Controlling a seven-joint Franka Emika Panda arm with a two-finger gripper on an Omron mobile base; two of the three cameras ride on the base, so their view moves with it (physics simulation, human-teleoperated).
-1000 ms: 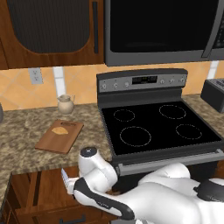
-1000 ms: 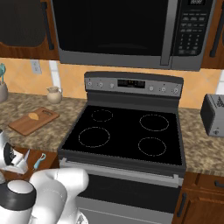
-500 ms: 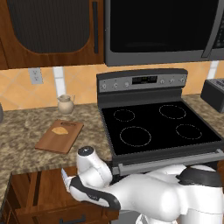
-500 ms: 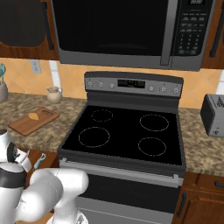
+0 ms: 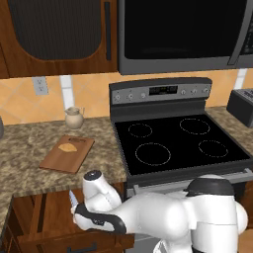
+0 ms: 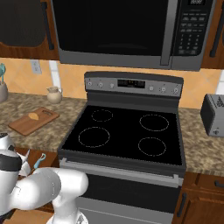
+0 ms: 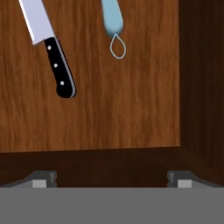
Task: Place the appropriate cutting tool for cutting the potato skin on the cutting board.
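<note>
My tool (image 7: 111,177) hangs wide open and empty over the drawer (image 7: 131,109). The peeler (image 7: 113,17) lies beside the knife (image 7: 52,48); I should centre on its pale handle, clear of the knife.

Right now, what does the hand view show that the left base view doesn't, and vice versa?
Hand view: the black-handled knife and the pale-blue-handled peeler lying apart on the drawer floor, with the jaws open. Left base view: the cutting board with the potato on it, a jug and the stove. Both: the open drawer's wooden inside.
</note>
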